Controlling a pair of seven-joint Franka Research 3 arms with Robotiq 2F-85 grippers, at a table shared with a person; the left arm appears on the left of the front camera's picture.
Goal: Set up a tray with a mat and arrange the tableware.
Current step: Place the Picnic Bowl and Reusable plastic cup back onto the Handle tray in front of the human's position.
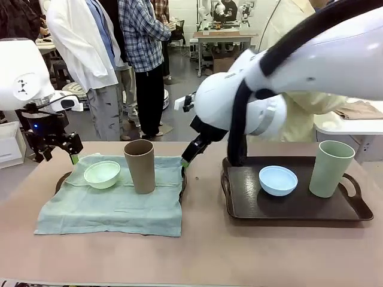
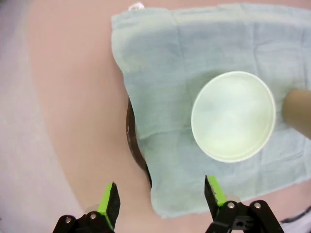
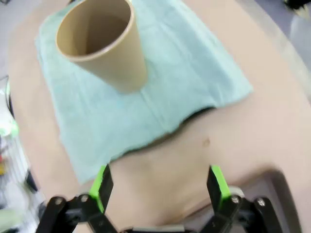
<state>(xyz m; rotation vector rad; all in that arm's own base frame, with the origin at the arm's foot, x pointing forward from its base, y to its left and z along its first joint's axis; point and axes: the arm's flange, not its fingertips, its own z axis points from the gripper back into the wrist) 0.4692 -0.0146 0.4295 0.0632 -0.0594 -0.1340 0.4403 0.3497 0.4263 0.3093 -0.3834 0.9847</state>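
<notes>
We hold both jaws apart and empty: mint bowl [image 2: 233, 116] lies beyond our left gripper [image 2: 163, 193], brown tumbler [image 3: 101, 46] beyond our right gripper [image 3: 158, 187].

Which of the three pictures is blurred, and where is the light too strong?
Right wrist view: the whole frame is smeared, the brown tumbler and the mat with soft edges. Left wrist view: sharper, but the mint bowl looks washed out. Front view: crisp and evenly lit, the light blue bowl clear.
</notes>
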